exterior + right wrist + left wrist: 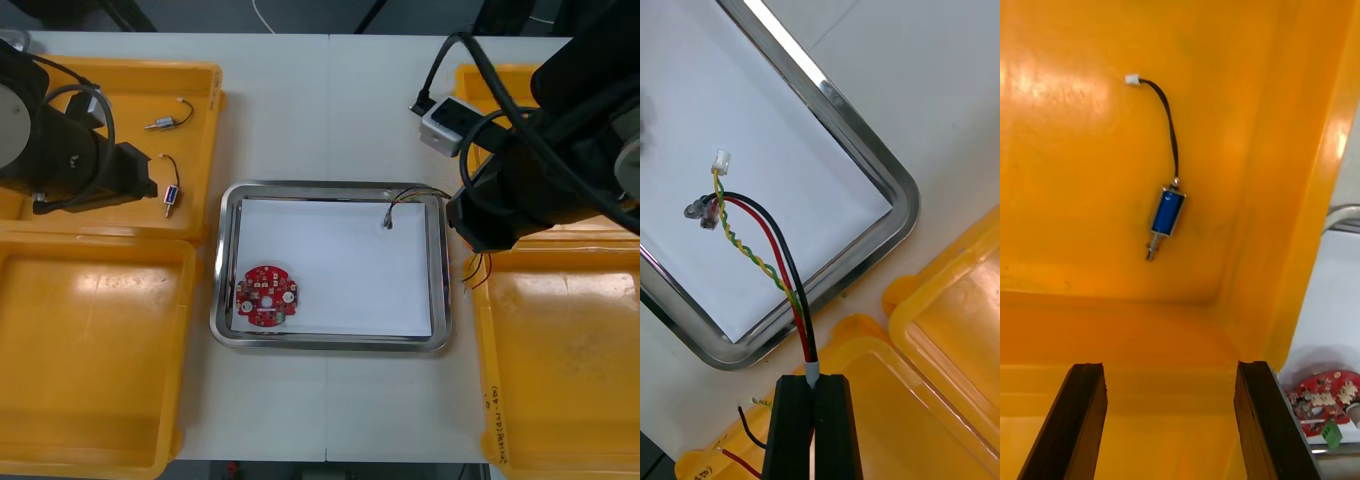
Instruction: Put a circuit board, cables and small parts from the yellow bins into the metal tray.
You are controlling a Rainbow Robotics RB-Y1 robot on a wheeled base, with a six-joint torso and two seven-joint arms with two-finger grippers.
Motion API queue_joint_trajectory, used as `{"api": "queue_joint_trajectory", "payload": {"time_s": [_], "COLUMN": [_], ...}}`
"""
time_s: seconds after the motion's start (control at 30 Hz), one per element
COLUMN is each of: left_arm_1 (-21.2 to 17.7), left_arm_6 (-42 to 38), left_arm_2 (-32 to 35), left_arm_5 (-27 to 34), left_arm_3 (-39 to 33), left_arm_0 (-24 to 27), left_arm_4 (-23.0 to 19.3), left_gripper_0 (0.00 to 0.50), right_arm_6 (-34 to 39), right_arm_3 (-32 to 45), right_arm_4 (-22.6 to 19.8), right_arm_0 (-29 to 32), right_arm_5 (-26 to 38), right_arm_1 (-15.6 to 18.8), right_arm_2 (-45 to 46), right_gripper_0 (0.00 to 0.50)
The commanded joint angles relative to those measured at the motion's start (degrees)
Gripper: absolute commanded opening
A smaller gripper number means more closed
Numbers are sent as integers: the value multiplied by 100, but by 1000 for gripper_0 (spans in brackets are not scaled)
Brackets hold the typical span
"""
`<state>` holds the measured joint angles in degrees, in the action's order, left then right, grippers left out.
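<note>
The metal tray [226,262], white inside, lies at the table's middle, and a round red circuit board [268,296] rests in its near left corner. My right gripper [813,381] is shut on a red and yellow cable [764,259] bundled with a black wire. It hovers over the right bins' edge beside the tray's far right corner [899,187]. The cable's white plug [721,160] hangs over the tray's white floor [388,215]. My left gripper [1171,420] stands open above the far left bin [205,140]. A blue small metal part [1166,212] with a black lead lies beyond its fingertips.
A second small metal part [165,122] lies farther back in the same bin. Loose red and black wires [475,272] poke over the near right bin's rim [745,435]. The near left bin [90,350] and near right bin [570,370] flank the tray.
</note>
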<state>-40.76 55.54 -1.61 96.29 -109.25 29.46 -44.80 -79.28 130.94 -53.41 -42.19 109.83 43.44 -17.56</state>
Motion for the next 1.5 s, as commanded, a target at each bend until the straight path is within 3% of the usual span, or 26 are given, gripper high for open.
{"api": "queue_joint_trajectory", "payload": {"time_s": [0.03, 0.2, 0.57, 0.9, 1.23, 1.5], "left_arm_1": [-266, -284, -275, -275, -266, -81], "left_arm_6": [853, 915, 1706, 2796, 3745, 4395], "left_arm_2": [223, 214, 196, -190, -797, -1113], "left_arm_5": [-278, -550, -1218, -2519, -3653, -4022], "left_arm_3": [272, 650, 1626, 2628, 3393, 3902], "left_arm_0": [376, 587, 1123, 1510, 1782, 2072], "left_arm_4": [16, 16, 24, 112, -28, -222], "left_gripper_0": [500, 500, 500, 500, 500, 500], "right_arm_6": [-413, -588, -2047, -3225, -3313, -3322], "right_arm_3": [-7, -7, -403, -877, -1449, -1827], "right_arm_4": [287, 472, 744, 1570, 1623, 1931], "right_arm_0": [-237, -263, -263, -263, -184, -176], "right_arm_5": [17, 17, 17, 17, -242, -427], "right_arm_1": [-248, -450, -890, -1197, -1250, -1567], "right_arm_2": [-423, -722, -916, -1654, -2032, -2102], "right_gripper_0": [0, 0, 0, 0, 0, 0]}}
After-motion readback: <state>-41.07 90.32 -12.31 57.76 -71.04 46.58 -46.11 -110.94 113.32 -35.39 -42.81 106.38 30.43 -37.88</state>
